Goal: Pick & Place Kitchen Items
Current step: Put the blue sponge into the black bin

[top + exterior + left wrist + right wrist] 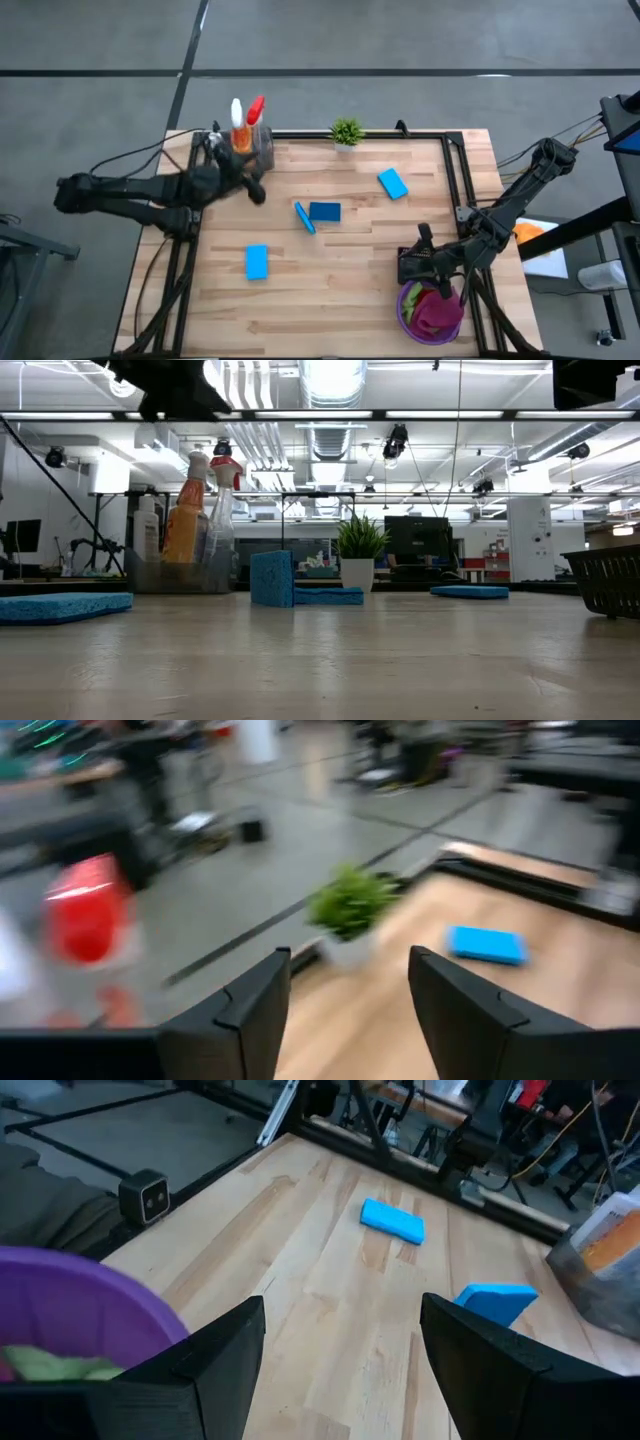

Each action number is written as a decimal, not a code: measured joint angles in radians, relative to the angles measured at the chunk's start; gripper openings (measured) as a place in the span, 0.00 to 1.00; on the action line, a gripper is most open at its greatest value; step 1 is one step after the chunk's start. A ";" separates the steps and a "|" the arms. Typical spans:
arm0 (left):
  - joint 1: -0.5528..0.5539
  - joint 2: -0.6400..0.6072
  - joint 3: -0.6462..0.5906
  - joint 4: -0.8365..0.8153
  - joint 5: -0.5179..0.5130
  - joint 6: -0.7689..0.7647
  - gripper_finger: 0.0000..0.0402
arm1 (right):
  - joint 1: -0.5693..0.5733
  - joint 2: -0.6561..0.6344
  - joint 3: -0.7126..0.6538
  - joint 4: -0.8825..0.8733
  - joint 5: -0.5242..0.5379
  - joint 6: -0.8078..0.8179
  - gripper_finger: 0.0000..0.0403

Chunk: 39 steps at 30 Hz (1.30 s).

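Blue sponges (324,211) lie scattered on the counter (330,290); bottles (246,125) stand in the far-left bin. My left fingers (262,1005) hover spread beside them, my right fingers (225,1348) spread, empty, by the cloths (432,310).

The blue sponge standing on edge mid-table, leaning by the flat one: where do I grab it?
Judging by its pose, take the upright sponge from straight above, pinching its two broad faces near the top edge. It stands thin and tall, so a side approach may tip it onto the flat sponge beside it.
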 joint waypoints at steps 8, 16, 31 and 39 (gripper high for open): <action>-0.303 0.007 -0.164 0.260 0.009 0.066 0.45 | -0.010 0.000 0.001 0.106 0.029 -0.077 0.66; -0.452 0.007 -0.330 0.509 0.008 0.066 0.45 | -0.072 0.020 0.002 0.268 0.040 -0.189 0.66; -0.462 0.009 -0.395 0.577 0.155 0.086 0.45 | -0.328 0.285 0.179 0.124 -0.043 -0.062 0.66; -0.460 0.009 -0.395 0.580 0.154 0.164 0.45 | -0.510 0.572 0.290 0.165 -0.274 -0.024 0.66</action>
